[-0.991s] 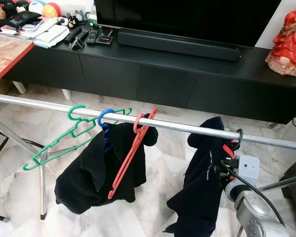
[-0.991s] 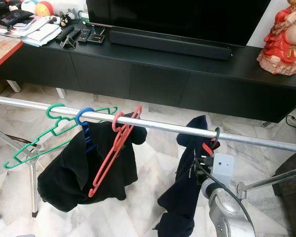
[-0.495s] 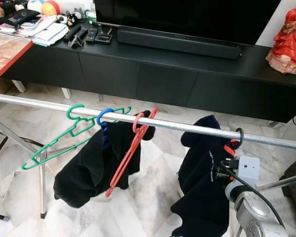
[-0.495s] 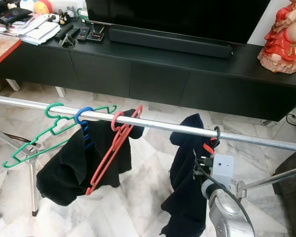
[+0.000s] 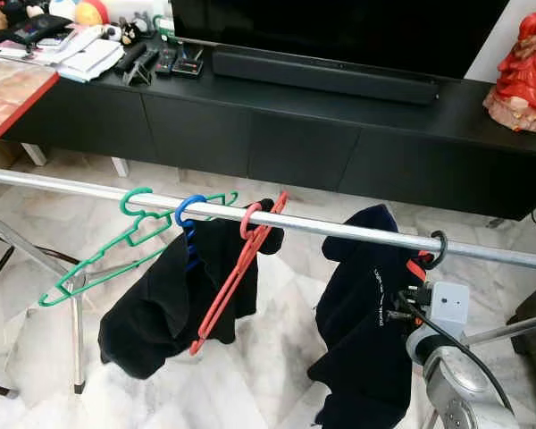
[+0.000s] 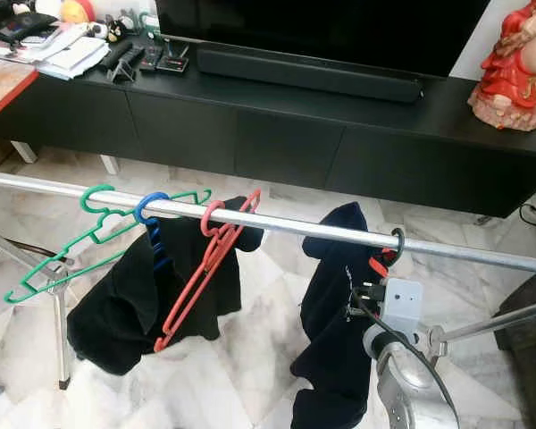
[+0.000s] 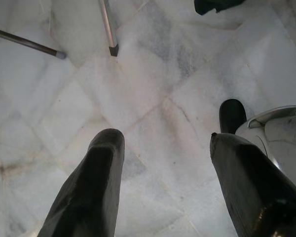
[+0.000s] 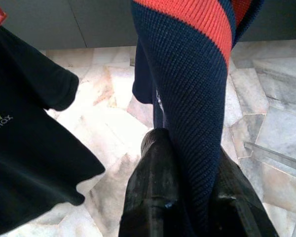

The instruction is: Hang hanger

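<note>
Gripping the navy-and-red knit garment [image 8: 197, 79] between closed fingers, the right gripper [image 8: 187, 197] sits below the silver metal rail [image 5: 339, 231], right side. Black hanger hook [image 5: 436, 246] rests on rail. Left gripper [image 7: 167, 187] hangs wide apart over marble floor [image 7: 153, 89].

A home living room, by every sign. Large dark television [image 5: 339, 27] with a soundbar [image 5: 326, 78] on a long, low black cabinet [image 5: 277, 143]; remote controls [image 5: 156, 64], papers [image 5: 80, 55] and small toys [image 5: 71, 12] heaped at 1 end, a red figurine [image 5: 524, 67] at the other. Pale marble floor [image 5: 277, 331], and a metal drying rail [image 5: 330, 230] hung with hangers and dark clothes.
</note>
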Robot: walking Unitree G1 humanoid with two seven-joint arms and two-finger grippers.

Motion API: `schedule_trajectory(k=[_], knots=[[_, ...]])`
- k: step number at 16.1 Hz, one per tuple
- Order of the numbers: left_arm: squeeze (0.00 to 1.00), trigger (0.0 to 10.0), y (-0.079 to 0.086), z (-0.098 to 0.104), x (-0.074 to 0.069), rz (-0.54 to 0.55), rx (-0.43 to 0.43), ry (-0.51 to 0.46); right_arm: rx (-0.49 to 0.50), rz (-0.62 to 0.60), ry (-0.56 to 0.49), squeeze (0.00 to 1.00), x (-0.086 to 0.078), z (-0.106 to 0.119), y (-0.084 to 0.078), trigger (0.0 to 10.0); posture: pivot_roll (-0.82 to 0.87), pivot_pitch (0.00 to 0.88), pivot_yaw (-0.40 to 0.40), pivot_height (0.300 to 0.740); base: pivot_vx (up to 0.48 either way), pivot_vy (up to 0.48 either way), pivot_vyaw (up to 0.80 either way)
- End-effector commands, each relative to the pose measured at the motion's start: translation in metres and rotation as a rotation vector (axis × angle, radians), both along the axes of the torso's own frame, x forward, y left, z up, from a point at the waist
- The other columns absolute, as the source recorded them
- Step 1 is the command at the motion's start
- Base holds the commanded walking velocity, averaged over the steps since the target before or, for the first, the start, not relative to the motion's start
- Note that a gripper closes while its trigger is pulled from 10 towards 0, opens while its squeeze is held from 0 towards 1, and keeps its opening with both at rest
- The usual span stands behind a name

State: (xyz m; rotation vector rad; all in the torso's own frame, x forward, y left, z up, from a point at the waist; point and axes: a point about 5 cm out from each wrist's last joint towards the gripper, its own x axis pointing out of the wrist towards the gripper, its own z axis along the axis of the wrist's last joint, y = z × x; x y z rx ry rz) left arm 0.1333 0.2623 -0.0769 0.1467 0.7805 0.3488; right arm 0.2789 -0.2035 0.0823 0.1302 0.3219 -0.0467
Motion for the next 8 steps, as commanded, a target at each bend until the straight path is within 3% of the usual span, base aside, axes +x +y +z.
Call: schedule_trajectory(k=[1,4,6,8], knots=[[0.00,10.0,-0.002,-0.007,-0.013,0.016,-0.034,0.054,0.007,-0.025,0.000,0.00,-0.004,-0.004,-0.005,0.0,-0.09,0.243,-0.077,0.740,0.000,0.000,0.00],[0.00,10.0,0.001,-0.007,-0.012,0.065,-0.082,0.056,-0.025,-0.044,-0.054,0.00,-0.003,0.003,-0.008,0.0,-0.09,0.244,-0.077,0.740,0.000,0.000,0.00],[0.00,10.0,-0.006,-0.008,-0.007,-0.010,-0.081,0.065,-0.019,-0.090,-0.195,0.00,-0.003,0.021,-0.010,0.0,-0.09,0.245,-0.070,0.740,0.000,0.000,0.00],[0.00,10.0,-0.006,-0.005,-0.001,0.060,-0.097,0.024,-0.056,-0.093,-0.285,0.00,-0.007,0.034,-0.010,0.0,-0.10,0.242,-0.070,0.740,0.000,0.000,0.00]])
